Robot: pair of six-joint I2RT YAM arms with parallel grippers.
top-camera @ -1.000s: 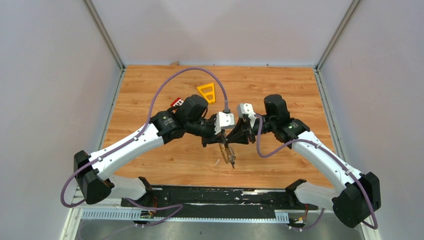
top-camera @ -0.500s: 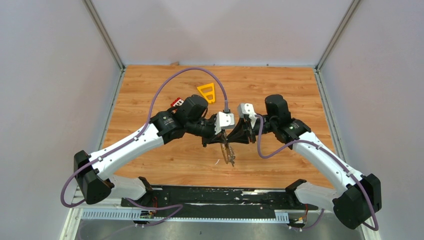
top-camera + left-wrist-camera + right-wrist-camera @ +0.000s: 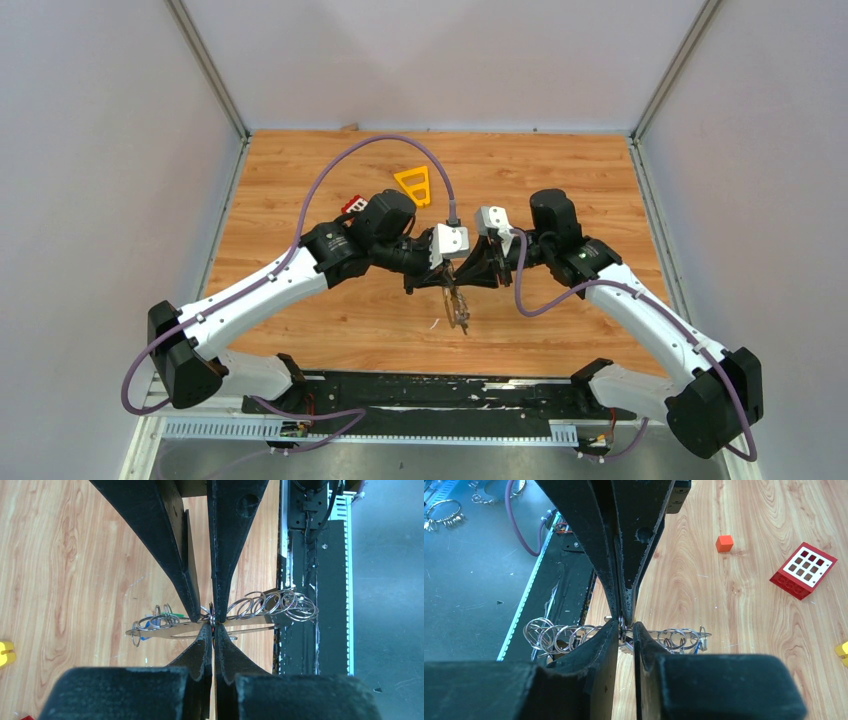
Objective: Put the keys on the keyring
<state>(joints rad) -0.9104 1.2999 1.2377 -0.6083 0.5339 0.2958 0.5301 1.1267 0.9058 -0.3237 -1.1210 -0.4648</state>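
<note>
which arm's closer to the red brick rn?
Left. The left arm hangs right beside the red brick; the right arm sits well to the brick's right, beyond the left arm.

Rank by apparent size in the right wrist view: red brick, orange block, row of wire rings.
1. row of wire rings, though nearest the camera, so unsure
2. red brick
3. orange block

centre blocked: left arm (image 3: 270,285), right arm (image 3: 640,300) meet at keyring (image 3: 460,312) | beyond: yellow frame (image 3: 412,174), red brick (image 3: 352,204) | table (image 3: 620,180) open right
</note>
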